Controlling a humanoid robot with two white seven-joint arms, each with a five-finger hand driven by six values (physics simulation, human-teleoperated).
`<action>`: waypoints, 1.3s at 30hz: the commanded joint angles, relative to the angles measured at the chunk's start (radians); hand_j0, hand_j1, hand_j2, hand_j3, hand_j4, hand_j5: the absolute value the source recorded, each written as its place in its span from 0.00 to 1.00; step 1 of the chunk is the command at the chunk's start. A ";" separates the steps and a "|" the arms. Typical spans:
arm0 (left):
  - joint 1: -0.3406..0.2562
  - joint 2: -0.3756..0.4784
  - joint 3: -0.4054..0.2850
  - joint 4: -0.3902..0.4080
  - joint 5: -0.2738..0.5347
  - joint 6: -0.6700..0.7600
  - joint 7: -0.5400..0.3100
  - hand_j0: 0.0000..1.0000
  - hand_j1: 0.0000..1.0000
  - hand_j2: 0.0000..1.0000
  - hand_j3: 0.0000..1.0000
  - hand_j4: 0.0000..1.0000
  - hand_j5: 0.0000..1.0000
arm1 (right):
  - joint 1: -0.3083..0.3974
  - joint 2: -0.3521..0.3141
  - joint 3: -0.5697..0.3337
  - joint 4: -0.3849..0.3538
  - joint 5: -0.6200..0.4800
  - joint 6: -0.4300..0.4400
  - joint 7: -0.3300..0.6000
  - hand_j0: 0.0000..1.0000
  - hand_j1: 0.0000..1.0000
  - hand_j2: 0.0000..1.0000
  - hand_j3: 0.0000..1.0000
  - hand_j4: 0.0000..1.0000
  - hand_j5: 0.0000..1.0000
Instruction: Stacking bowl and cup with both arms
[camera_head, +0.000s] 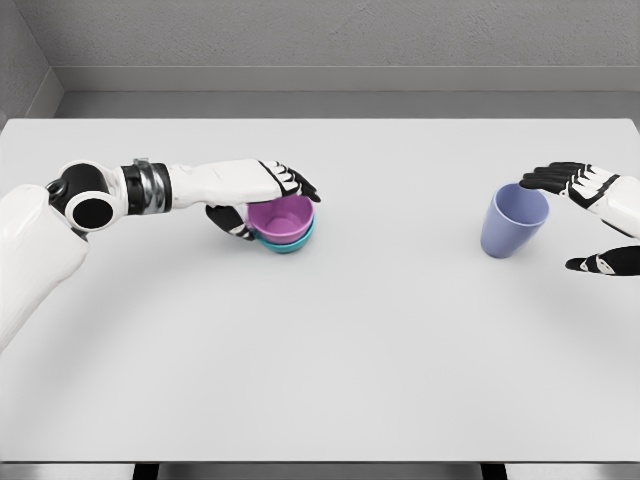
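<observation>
On the table (320, 350), left robot hand (262, 198) grasps stacked bowls (283, 224); right robot hand (590, 220) released beside cup (513, 221)

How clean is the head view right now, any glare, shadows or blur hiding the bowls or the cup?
Head view: even, flat lighting, no glare on the table; only faint soft shadows under the pink bowl and the cup; edges sharp, no blur. The left robot hand covers the bowls' left side.

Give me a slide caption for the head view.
Left hand grips nested bowls; open right hand flanks cup.
</observation>
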 joint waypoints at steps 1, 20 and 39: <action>-0.002 -0.001 0.001 0.001 0.007 0.003 0.001 1.00 1.00 1.00 1.00 1.00 1.00 | 0.000 -0.002 0.000 0.000 -0.007 0.001 -0.001 1.00 1.00 1.00 1.00 1.00 1.00; 0.072 0.381 0.113 -0.002 0.255 0.003 0.001 1.00 1.00 1.00 1.00 1.00 1.00 | 0.002 -0.009 -0.061 0.000 -0.018 0.001 -0.005 1.00 1.00 1.00 1.00 1.00 1.00; 0.167 0.411 0.163 -0.009 0.251 0.003 0.001 1.00 1.00 1.00 1.00 1.00 1.00 | -0.402 0.057 0.106 0.023 -0.001 0.202 0.515 1.00 1.00 1.00 1.00 1.00 1.00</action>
